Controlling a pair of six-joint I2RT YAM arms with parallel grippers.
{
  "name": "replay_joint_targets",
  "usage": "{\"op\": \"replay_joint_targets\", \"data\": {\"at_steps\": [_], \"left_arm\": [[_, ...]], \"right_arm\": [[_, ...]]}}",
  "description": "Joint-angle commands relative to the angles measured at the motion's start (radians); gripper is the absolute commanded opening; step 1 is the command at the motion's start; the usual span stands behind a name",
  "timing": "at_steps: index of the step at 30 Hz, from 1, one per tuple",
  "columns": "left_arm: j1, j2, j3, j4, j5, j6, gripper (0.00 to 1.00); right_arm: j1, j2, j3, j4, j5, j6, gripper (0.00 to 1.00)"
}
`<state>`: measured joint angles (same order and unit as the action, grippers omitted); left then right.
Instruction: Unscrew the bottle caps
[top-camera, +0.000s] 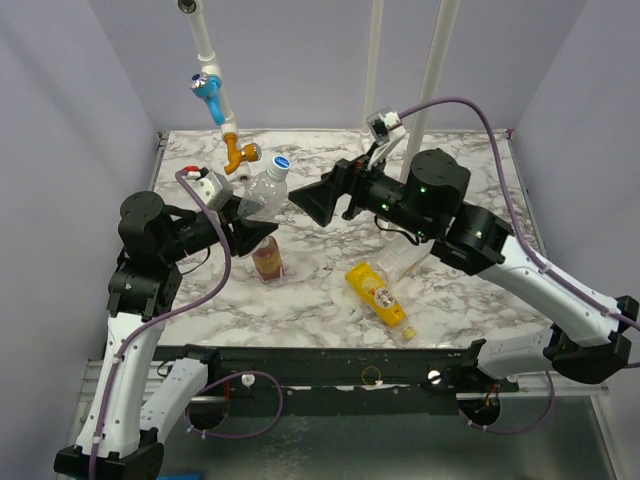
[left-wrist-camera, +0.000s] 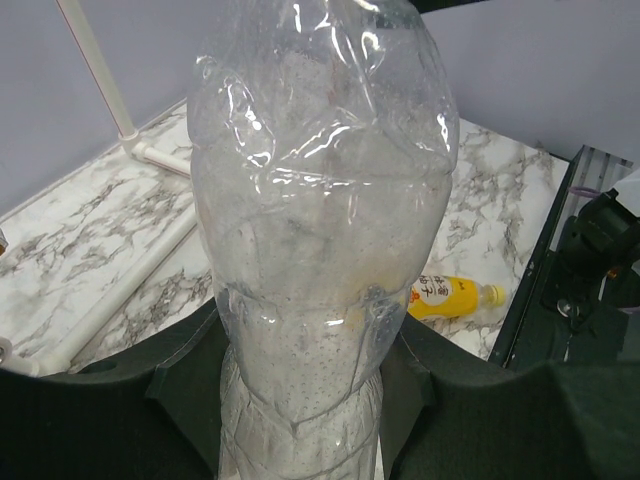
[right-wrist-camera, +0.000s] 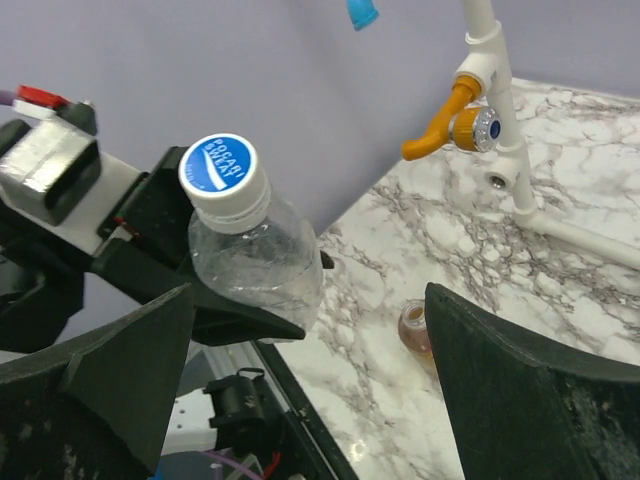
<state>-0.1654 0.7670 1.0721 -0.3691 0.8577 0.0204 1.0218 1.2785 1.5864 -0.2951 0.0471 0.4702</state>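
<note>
My left gripper is shut on the lower body of the wider clear bottle, which tilts up and to the right. The bottle fills the left wrist view between the black fingers. Its blue-and-white cap sits on the neck. My right gripper hangs open just right of that cap, apart from it, with nothing between its fingers. A brown bottle with a yellowish-tan label stands upright with an open mouth. The yellow-orange bottle lies on its side, yellow cap on.
A slim clear bottle lies partly under the right arm. At the back left, a white pipe carries a blue tap handle and an orange tap. Two white poles rise at the back. A black rail lines the near edge.
</note>
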Motion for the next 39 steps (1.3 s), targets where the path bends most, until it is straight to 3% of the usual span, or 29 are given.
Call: {"op": "replay_joint_targets", "data": {"at_steps": [1,5,9,20,26,37,39], "left_arm": [[0.003,0.002,0.003,-0.006,0.024,0.006,0.00],[0.004,-0.011,-0.017,-0.008,0.023,0.012,0.00],[0.004,-0.032,-0.046,-0.008,0.006,0.042,0.00],[0.004,-0.028,-0.052,0.001,-0.014,0.079,0.00],[0.004,-0.030,-0.043,0.001,-0.021,0.082,0.00],[0.004,-0.017,-0.031,0.019,-0.028,0.044,0.00],[0.004,-0.014,-0.029,0.024,-0.028,0.021,0.00]], "right_arm": [[0.003,0.071,0.051,0.118,-0.017,-0.101,0.98],[0.003,0.093,0.058,0.237,-0.041,-0.147,0.97],[0.003,0.150,0.128,0.213,-0.095,-0.155,0.95],[0.003,0.286,0.250,0.191,-0.152,-0.133,0.76],[0.003,0.285,0.214,0.206,-0.112,-0.132,0.67],[0.003,0.243,0.123,0.271,-0.108,-0.106,0.32],[0.003,0.231,0.099,0.285,-0.102,-0.104,0.21]]}}
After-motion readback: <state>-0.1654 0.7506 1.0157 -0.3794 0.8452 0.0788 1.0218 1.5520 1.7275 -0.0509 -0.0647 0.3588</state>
